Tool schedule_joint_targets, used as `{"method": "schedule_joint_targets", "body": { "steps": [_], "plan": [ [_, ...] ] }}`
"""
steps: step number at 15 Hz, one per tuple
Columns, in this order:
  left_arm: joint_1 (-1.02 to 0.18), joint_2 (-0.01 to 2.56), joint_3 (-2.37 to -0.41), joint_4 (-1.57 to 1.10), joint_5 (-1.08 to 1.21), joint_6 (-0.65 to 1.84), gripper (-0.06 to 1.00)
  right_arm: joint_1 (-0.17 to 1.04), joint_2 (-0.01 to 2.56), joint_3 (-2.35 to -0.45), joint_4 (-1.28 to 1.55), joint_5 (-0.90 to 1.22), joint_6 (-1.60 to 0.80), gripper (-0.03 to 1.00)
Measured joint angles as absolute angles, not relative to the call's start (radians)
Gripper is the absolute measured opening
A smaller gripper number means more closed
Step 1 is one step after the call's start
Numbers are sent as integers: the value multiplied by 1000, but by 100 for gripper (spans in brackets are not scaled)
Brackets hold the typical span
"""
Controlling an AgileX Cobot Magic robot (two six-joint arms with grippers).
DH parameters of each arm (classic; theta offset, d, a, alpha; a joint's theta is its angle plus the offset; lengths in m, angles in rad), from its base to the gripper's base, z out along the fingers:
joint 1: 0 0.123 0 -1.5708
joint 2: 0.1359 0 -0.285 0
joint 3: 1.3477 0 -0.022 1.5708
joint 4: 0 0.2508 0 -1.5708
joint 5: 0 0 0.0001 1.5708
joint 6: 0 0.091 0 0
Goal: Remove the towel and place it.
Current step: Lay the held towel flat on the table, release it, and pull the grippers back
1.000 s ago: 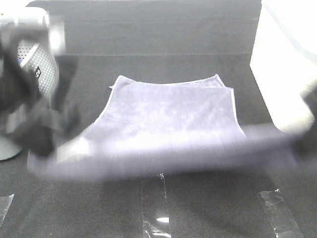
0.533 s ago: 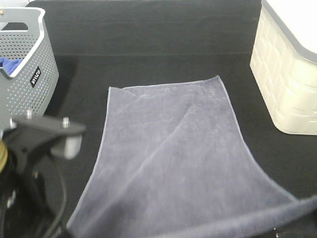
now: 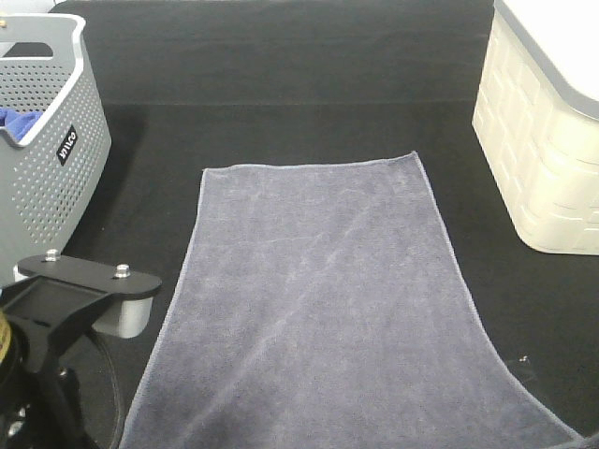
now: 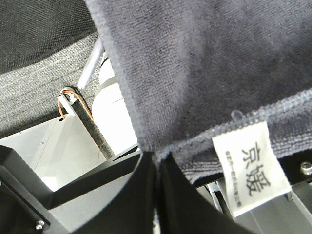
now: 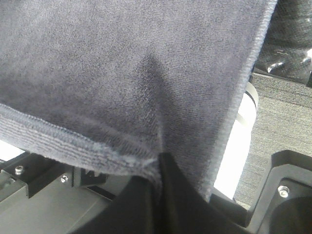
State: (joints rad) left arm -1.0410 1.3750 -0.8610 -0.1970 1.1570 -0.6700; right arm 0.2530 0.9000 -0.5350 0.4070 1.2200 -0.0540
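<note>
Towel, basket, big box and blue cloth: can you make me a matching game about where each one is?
Things:
1. towel
2. grey basket
3. cream bin
4. blue cloth

Places, as the high camera shows them:
A. tucked inside the basket
B. spread out in the middle
C. at the right edge
D. at the left edge, full of little holes

Pairs: 1-B, 2-D, 3-C, 4-A
</note>
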Motion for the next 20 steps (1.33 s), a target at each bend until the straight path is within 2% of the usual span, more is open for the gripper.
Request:
{"method": "schedule_joint_targets", "body": {
  "steps": [1, 2, 3, 4, 5, 6, 7, 8, 11, 15, 17, 20],
  "plan": [
    [-1041, 1375, -861, -201, 1160, -675, 5, 253, 900, -535, 407, 1220, -51, 0],
    [-1041, 1375, -861, -201, 1169, -685, 17, 253, 900, -535, 398, 1220, -47, 4],
    [-1041, 1375, -857, -199, 1182, -690, 32, 252, 900, -535, 388, 1220, -47, 12],
    [-1041, 1375, -855, -196, 1202, -693, 49, 251, 900, -535, 380, 1220, -45, 25],
    [-1041, 1375, -855, -196, 1204, -693, 63, 251, 900, -535, 371, 1220, -44, 44],
    [-1041, 1375, -855, -196, 1205, -693, 70, 251, 900, -535, 368, 1220, -44, 60],
    [-1041, 1375, -855, -196, 1206, -693, 73, 251, 900, -535, 366, 1219, -44, 71],
    [-1041, 1375, -855, -195, 1206, -693, 74, 251, 900, -535, 366, 1219, -44, 78],
    [-1041, 1375, -855, -187, 1207, -693, 74, 251, 900, -535, 366, 1219, -44, 80],
    [-1017, 1375, -855, -11, 1191, -701, 74, 251, 905, -548, 346, 1216, -46, 80],
    [-918, 1375, -859, 67, 1118, -705, 74, 251, 952, -615, 335, 1187, -47, 79],
    [-708, 1376, -944, 86, 948, -608, 74, 251, 1108, -811, 244, 1119, -48, 74]
  ]
}}
